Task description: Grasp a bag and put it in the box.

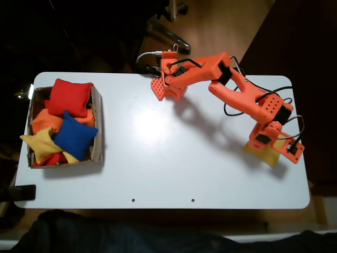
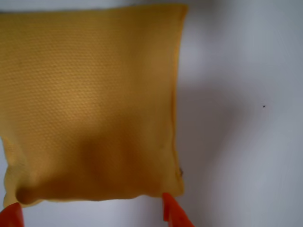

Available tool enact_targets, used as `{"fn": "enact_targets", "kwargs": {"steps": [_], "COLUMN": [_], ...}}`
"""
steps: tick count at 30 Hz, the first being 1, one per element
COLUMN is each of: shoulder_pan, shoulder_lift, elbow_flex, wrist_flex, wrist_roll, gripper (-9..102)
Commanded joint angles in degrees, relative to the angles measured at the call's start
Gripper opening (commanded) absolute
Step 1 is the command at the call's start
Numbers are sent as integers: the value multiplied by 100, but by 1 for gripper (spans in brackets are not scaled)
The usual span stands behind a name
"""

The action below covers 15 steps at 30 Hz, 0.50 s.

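Fixed view shows the white table (image 1: 158,158) largest of all, with the orange arm (image 1: 231,89) reaching from its base at the far edge toward the right end. The box (image 1: 98,113) sits at the far left end, well apart from the fingers and already heaped with red, orange, blue and pale yellow beanbags.

The bag (image 2: 90,99) lies flat on the table directly ahead of the fingers; in the fixed view it peeks out from under the gripper (image 1: 271,150). In the wrist view the two orange fingertips (image 2: 173,210) stand spread, one at each lower corner of the bag, straddling its near edge and not yet pinching it.

To do this step well, I judge the fingers should come down further so both tips sink beside the fabric, then close across the near edge, gathering enough cloth that the filling does not slip out of the pinch.

For room: the table's right and near edges lie near the fingers, so any dragging should go inward. Between the fingers and the box the tabletop is bare, a free path leftward; the bag needs lifting over the box's wall.
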Motion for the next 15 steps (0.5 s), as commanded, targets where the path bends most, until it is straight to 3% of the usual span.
{"fn": "enact_targets", "kwargs": {"steps": [1, 6, 15], "shoulder_pan": [62, 97, 167], "shoulder_lift": [44, 158, 246], "elbow_flex": [-26, -26, -26], "wrist_flex": [-62, -62, -396], "wrist_roll": [-123, -404, -650], "gripper": [62, 81, 86]}}
